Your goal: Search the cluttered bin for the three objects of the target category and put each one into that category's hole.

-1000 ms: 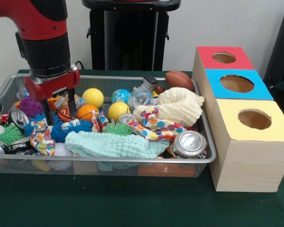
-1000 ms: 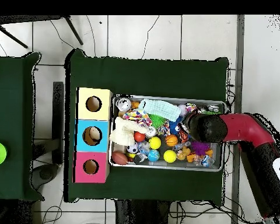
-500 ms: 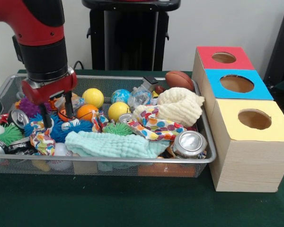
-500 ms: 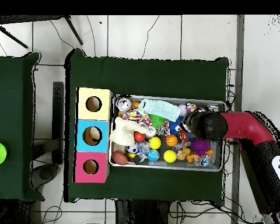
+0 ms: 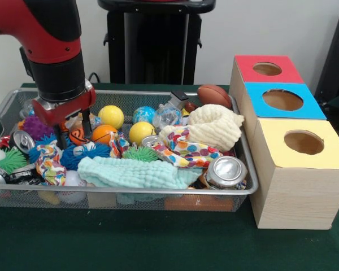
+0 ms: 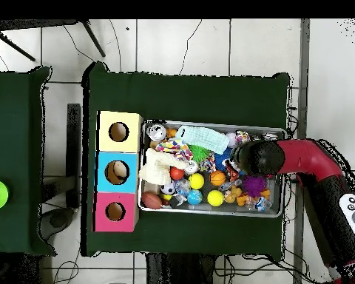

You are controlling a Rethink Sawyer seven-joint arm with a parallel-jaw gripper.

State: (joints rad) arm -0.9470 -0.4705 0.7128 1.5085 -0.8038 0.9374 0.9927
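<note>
From the front, the claw (image 5: pixel 72 129) hangs over the left part of the wire bin (image 5: pixel 158 195), its two dark fingers (image 5: pixel 60 136) spread apart around a small orange-and-black ball (image 5: pixel 78 136), not closed on it. Yellow balls (image 5: pixel 111 116), a mint cloth (image 5: pixel 133 172), crushed cans (image 5: pixel 226 170) and a cream towel (image 5: pixel 214 127) crowd the bin. Just right of it stands the box with red (image 5: pixel 267 69), blue (image 5: pixel 282 100) and yellow (image 5: pixel 304 142) holes.

From overhead, the arm (image 6: pixel 299 163) reaches across the bin's right end (image 6: pixel 282 177) on the green desk (image 6: pixel 188 96); the claw itself is hidden beneath it. The box (image 6: pixel 118 170) touches the bin's left side.
</note>
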